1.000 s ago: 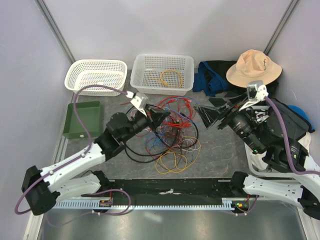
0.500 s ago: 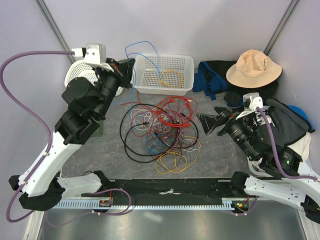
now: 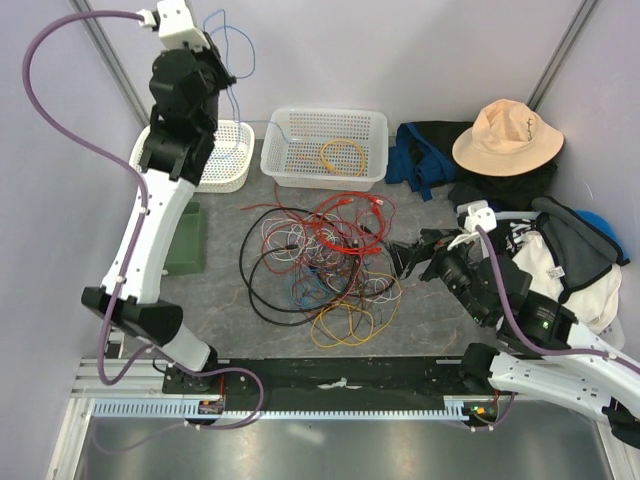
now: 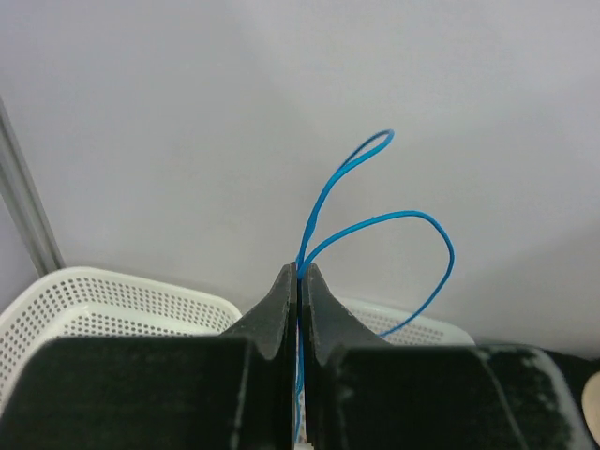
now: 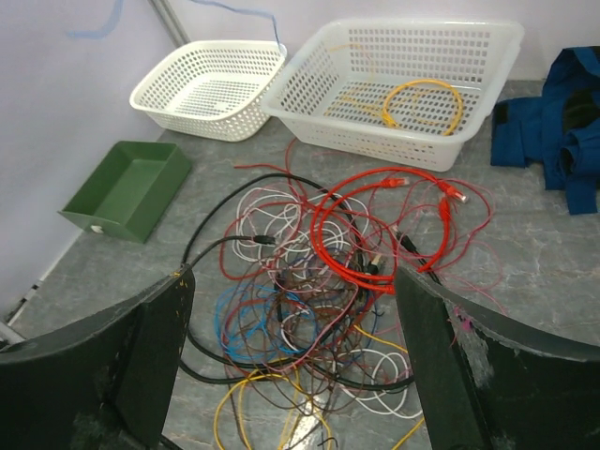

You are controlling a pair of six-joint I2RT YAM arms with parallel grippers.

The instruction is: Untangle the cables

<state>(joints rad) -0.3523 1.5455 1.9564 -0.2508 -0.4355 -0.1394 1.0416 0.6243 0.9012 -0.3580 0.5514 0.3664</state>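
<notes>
A tangle of cables [image 3: 320, 260] in red, white, blue, yellow, maroon and black lies on the grey table; it also shows in the right wrist view [image 5: 319, 281]. My left gripper [image 3: 218, 78] is raised high above the left white basket [image 3: 228, 165]. It is shut on a thin blue cable [image 3: 236, 45], which loops above its tips in the left wrist view [image 4: 441, 244]. My left gripper [image 4: 298, 274] has its jaws pressed together on that wire. My right gripper [image 3: 405, 256] is open and empty just right of the tangle, its jaws wide apart in the right wrist view [image 5: 292, 281].
A larger white basket [image 3: 300, 170] at the back holds a coiled yellow cable [image 3: 342, 157]. A green tray [image 3: 188, 240] lies at the left. Blue cloth [image 3: 418, 150], a tan hat [image 3: 505, 135] and bags crowd the right side.
My left arm has lifted from the tangle up and to the back left, drawing the blue cable clear above the left basket. My right gripper has moved nearer and lower, beside the tangle.
</notes>
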